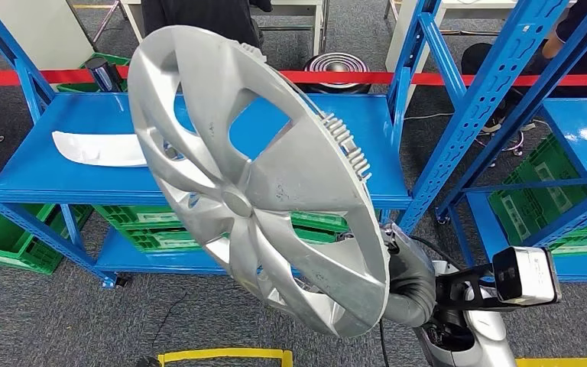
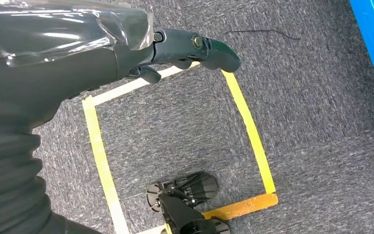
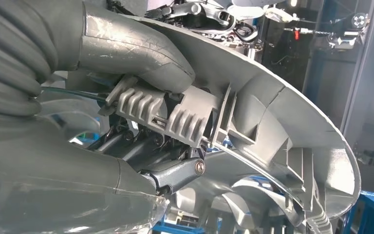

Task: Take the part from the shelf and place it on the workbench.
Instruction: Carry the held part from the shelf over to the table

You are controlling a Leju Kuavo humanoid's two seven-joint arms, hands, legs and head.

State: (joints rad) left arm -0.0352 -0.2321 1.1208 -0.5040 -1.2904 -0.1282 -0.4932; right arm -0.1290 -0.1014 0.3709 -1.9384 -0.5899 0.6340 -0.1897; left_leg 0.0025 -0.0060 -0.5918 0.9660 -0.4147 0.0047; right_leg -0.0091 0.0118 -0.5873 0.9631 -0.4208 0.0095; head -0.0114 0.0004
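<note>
Hubcap [image 1: 256, 180], silver, held up tilted in front of the blue shelf [image 1: 61, 172], clear of its top board. Right hand [image 3: 126, 97] gripping the hubcap's rim from behind, thumb [image 3: 131, 48] pressed over a ribbed clip, dark fingers [image 3: 175, 173] hooked under it. Left hand [image 2: 175, 53] hanging over grey carpet [image 2: 311, 97] and yellow floor tape [image 2: 248, 122], fingers loosely curled, holding nothing. White curved part [image 1: 95, 149] lying on the shelf's top board.
</note>
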